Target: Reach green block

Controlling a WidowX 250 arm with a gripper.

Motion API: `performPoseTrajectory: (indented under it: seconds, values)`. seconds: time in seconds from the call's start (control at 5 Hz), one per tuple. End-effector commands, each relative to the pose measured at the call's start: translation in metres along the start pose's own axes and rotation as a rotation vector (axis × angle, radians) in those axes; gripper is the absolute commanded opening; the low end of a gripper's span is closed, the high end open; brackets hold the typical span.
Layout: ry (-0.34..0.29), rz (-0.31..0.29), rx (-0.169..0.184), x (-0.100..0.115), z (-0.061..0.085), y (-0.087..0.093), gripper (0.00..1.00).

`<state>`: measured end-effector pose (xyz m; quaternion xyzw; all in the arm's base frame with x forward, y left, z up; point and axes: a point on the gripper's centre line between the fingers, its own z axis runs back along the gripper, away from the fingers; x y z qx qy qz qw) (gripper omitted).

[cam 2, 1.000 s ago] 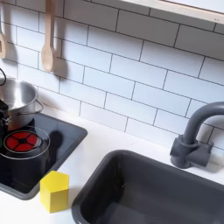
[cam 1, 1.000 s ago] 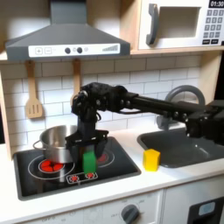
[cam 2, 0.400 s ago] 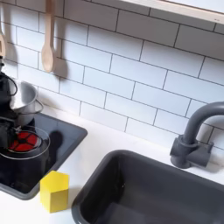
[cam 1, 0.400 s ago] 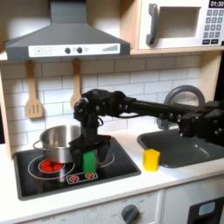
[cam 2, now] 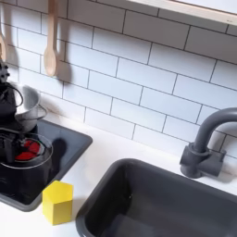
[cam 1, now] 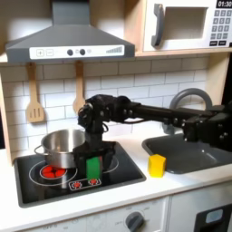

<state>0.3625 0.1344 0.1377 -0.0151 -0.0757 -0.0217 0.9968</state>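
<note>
In the first exterior view the black arm (cam 1: 149,111) reaches in from the first exterior view's right, across the counter, w/ the gripper (cam 1: 94,156) pointing down over the toy stove (cam 1: 127,170). The green block (cam 1: 93,169) stands upright on the black cooktop, front half, just right of the red burner (cam 1: 54,170) as that view shows it, and sits right at the gripper's tips; fingers look to be either side of the block but it's too small and dark to tell if they're touching it, but the pincer is spread, not pinched on it. Steel pot (cam 1: 61,146) sits on the stove just behind and to the first exterior view's left of the block, close to the gripper. Yellow block (cam 1: 158,165) stands on the white counter between stove and sink (cam 1: 195,154), well apart from the green one. Wooden spatula (cam 1: 34,96) hangs on the tile wall under the range hood (cam 1: 65,38); microwave (cam 1: 190,24) up top at the first exterior view's right. In the second exterior view: yellow block (cam 2: 57,202) near the front by the cooktop edge, dark sink basin (cam 2: 157,204), grey faucet (cam 2: 205,141), wooden spoon (cam 2: 50,39) on the tiles, pot (cam 2: 28,106) at the second exterior view's left edge, w/ part of the dark gripper (cam 2: 11,139) over the red burner (cam 2: 28,150).
</note>
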Motion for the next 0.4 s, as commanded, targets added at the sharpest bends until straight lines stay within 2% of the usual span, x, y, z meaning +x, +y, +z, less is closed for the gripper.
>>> performPoseTrajectory:
  seconds: [0.0,0.2]
  values:
    - [-0.031,0.015,0.043,0.000,0.011,-0.007,1.00]
    - [0.003,0.013,0.025,-0.004,-0.001,-0.003,1.00]
